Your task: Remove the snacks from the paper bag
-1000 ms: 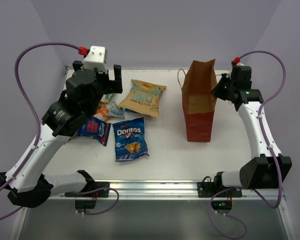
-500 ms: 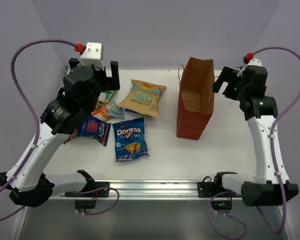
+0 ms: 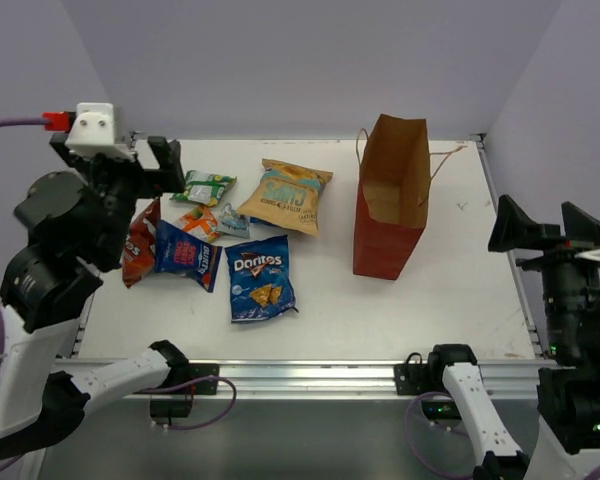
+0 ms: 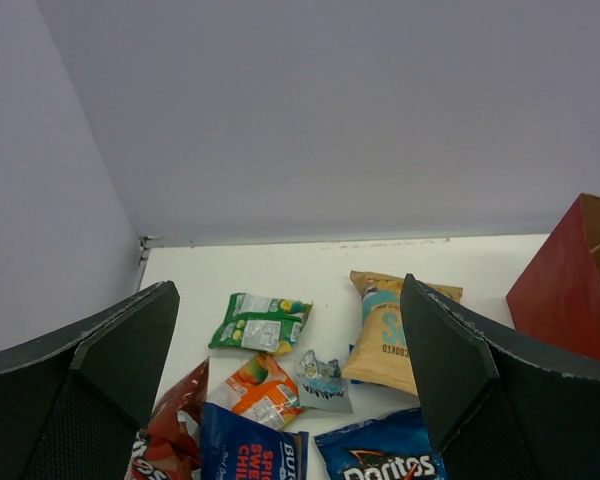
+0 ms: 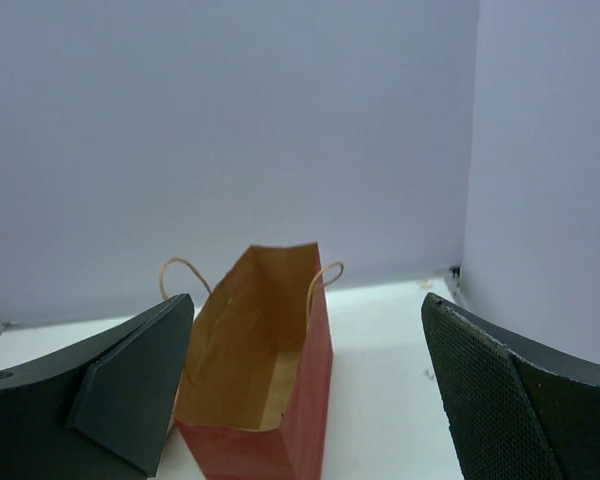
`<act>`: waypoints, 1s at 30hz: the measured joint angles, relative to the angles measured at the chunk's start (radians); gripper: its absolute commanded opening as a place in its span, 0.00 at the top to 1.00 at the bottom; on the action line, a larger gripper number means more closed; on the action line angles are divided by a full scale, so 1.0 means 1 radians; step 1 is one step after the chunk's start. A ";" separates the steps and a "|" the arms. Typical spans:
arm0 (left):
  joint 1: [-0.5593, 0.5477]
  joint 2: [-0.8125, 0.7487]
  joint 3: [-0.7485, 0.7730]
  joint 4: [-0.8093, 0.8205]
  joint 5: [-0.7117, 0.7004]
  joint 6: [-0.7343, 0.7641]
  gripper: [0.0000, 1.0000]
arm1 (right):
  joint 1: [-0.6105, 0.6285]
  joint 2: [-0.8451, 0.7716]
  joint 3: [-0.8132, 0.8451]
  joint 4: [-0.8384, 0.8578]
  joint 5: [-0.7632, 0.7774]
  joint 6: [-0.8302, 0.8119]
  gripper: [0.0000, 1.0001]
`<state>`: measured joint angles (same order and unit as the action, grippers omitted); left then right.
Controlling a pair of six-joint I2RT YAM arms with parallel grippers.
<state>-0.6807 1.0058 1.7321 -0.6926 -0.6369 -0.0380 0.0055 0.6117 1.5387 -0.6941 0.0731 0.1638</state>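
The paper bag stands upright with its mouth open, right of the table's middle; in the right wrist view the paper bag shows only bare brown inside. The snacks lie to its left: a tan bag, a blue Doritos bag, a dark blue bag, a red bag, a green pack and an orange pack. My left gripper hangs open high over the left edge, the snacks below it. My right gripper is open at the right edge, apart from the bag.
A small grey-blue packet lies between the orange pack and the tan bag. The bag's loop handles stick out at its far end. Purple walls close the table at the back and both sides. A metal rail runs along the near edge.
My right gripper opened, let go of the bag's right rim and rose away to the right. The bag shifted slightly left. My left arm swung left and rose away from the snacks.
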 measured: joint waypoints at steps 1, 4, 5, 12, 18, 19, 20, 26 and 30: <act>0.000 -0.030 -0.003 0.000 0.000 0.012 0.00 | 0.000 -0.029 -0.004 0.013 0.000 -0.015 0.01; 0.000 -0.116 -0.018 -0.002 -0.004 0.045 0.00 | 0.000 -0.096 -0.038 0.051 -0.001 -0.048 0.01; 0.000 -0.146 -0.021 -0.003 -0.008 0.054 0.00 | 0.000 -0.117 -0.060 0.063 -0.005 -0.057 0.01; 0.000 -0.298 -0.080 -0.023 -0.052 0.087 0.00 | 0.000 -0.189 -0.172 0.090 -0.031 -0.082 0.01; 0.000 -0.395 -0.133 -0.080 -0.113 0.106 0.00 | 0.000 -0.262 -0.225 0.119 -0.038 -0.092 0.01; 0.000 -0.408 -0.136 -0.089 -0.125 0.110 0.00 | 0.000 -0.269 -0.225 0.127 -0.038 -0.094 0.01; 0.000 -0.418 -0.138 -0.096 -0.134 0.111 0.00 | 0.001 -0.273 -0.225 0.135 -0.039 -0.096 0.01; 0.000 -0.465 -0.148 -0.159 -0.183 0.109 0.00 | 0.013 -0.273 -0.224 0.159 -0.043 -0.102 0.01; 0.000 -0.492 -0.164 -0.179 -0.208 0.100 0.00 | 0.016 -0.270 -0.225 0.172 -0.065 -0.101 0.01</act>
<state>-0.6807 0.5133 1.5684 -0.8715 -0.8452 0.0624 0.0216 0.3420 1.3140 -0.5220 0.0078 0.0631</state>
